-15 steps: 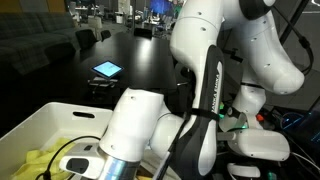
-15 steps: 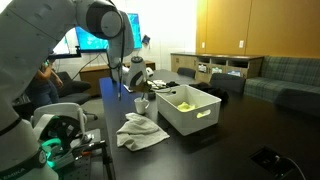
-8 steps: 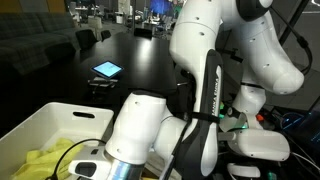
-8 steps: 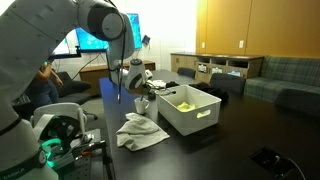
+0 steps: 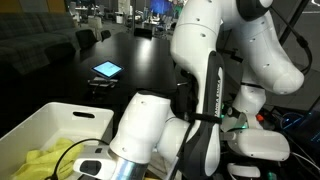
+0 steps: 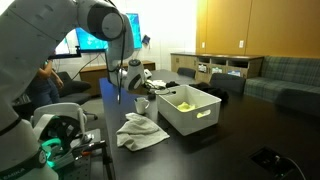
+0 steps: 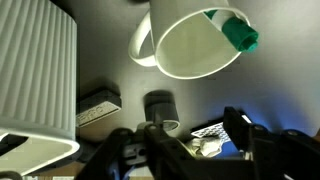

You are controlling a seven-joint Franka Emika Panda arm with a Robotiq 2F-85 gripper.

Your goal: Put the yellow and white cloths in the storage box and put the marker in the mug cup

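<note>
The white mug (image 7: 195,40) stands beside the storage box (image 6: 190,112). The teal marker (image 7: 238,32) lies inside the mug against its rim. My gripper (image 7: 182,130) hovers over the mug, its jaws spread wide apart with nothing between them. In an exterior view the gripper (image 6: 138,88) hangs just above the mug (image 6: 143,104). The yellow cloth (image 6: 185,101) lies in the box, also seen as the yellow cloth (image 5: 40,162) under the arm. The white cloth (image 6: 140,131) sits crumpled on the dark table in front of the box.
A lit tablet (image 5: 107,69) lies farther out on the dark table. A whiteboard eraser (image 7: 98,108) and a dark round object (image 7: 158,105) sit near the mug. The box's wall (image 7: 35,70) is close beside the gripper. A person (image 6: 45,82) stands behind.
The arm's near link has shifted a little to the right in an exterior view. The cloths, box and mug have not moved.
</note>
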